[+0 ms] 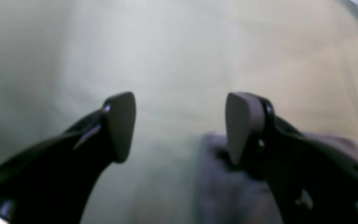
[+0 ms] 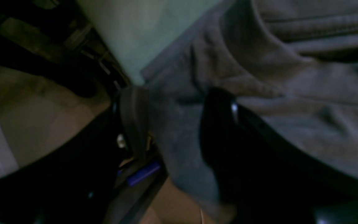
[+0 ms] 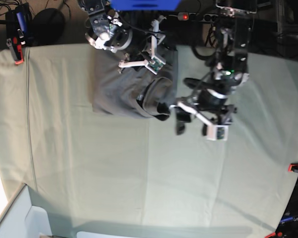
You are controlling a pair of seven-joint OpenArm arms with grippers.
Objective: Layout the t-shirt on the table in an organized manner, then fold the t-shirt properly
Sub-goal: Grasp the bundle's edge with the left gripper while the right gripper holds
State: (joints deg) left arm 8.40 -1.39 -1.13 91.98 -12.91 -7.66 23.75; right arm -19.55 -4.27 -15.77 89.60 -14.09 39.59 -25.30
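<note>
My right pincer (image 2: 172, 124) is part open over the t-shirt (image 2: 291, 77) edge, grasping nothing; my left pincer (image 1: 179, 127) hangs released beside it.

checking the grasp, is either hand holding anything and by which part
The right hand holds nothing, its fingers apart over the t-shirt near the table edge; the left hand holds nothing.

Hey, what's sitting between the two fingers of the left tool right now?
Nothing is held there. In the left wrist view the left tool stands open over bare table cloth, with the t-shirt edge beside one finger.
</note>
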